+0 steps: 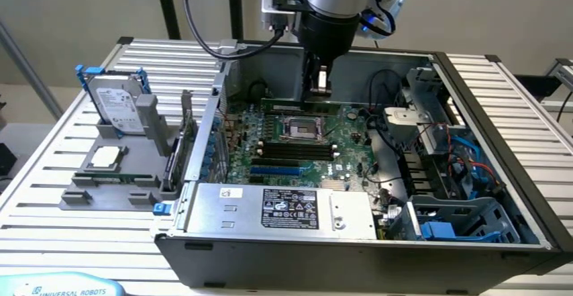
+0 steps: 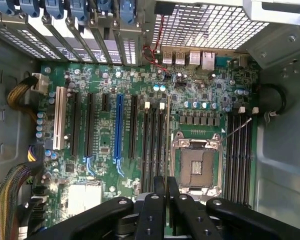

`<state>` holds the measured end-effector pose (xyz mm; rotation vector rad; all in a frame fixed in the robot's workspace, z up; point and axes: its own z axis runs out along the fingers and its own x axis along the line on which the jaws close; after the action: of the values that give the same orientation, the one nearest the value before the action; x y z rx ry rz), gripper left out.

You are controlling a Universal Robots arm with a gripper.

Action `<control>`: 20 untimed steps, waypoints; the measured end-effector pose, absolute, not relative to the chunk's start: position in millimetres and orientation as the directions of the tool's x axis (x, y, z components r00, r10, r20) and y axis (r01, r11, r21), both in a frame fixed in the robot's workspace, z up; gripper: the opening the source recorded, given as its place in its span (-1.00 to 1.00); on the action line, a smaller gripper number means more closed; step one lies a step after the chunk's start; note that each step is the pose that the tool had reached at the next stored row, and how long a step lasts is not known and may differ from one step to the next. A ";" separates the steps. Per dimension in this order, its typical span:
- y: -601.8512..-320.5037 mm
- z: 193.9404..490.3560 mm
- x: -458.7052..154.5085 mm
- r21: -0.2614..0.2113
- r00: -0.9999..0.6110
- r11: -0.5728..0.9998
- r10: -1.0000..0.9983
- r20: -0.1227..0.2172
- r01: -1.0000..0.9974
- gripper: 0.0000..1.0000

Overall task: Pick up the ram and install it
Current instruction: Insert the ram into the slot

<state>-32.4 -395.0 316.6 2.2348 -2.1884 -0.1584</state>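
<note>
Exterior view first: the arm drops in from twelve o'clock, and the gripper (image 1: 318, 92) hangs inside the open computer case (image 1: 358, 256). Its fingers are pinched nearly together on the ram (image 1: 291, 103). The ram is a thin green stick lying level, gripped off-centre, with the longer end reaching toward the exterior view's left. It sits at twelve o'clock from the processor socket (image 1: 301, 129), held well above the motherboard (image 1: 296, 165). The dark memory slots (image 1: 296, 150) lie at six o'clock from that socket, and the power supply (image 1: 278, 209) is further out on the same line. Out at nine o'clock from the case, on the slatted table (image 1: 45, 175), a grey fixture (image 1: 76, 199) carries a hard drive (image 1: 117, 98) and a silver processor chip (image 1: 107, 156).

Now the wrist view, looking straight down at the board. The gripper (image 2: 166, 183) has its two black fingers (image 2: 159, 192) drawn close, leaving only a sliver between them. From that sliver the ram (image 2: 168, 135) runs out edge-on as a pale thin line. It lies between a bank of memory slots (image 2: 154, 145) and the open processor socket (image 2: 196, 167), well above both. It does not touch the board.
</note>
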 end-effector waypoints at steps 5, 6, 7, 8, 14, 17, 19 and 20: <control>-395.0 307.4 -32.4 0.077 0.018 -0.023 -0.998 -0.062 -0.997 -0.73; -395.0 305.7 -32.5 0.076 0.017 -0.022 -0.998 -0.061 -0.997 -0.73; -395.0 304.1 -32.6 0.075 0.017 -0.021 -0.998 -0.058 -0.997 -0.73; -395.0 302.4 -32.6 0.074 0.017 -0.021 -0.998 -0.056 -0.997 -0.73; -395.0 294.3 -33.0 0.068 0.016 -0.018 -0.999 -0.035 -0.998 -0.73; -394.4 290.1 -33.1 0.066 0.016 -0.017 -1.000 -0.024 -0.998 -0.73; -393.7 287.2 -33.2 0.063 0.016 -0.017 -1.000 -0.019 -0.998 -0.73; -393.3 285.5 -33.2 0.062 0.016 -0.017 -1.000 -0.018 -0.998 -0.73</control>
<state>-33.2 -393.3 285.5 2.2160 -2.1806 -0.0876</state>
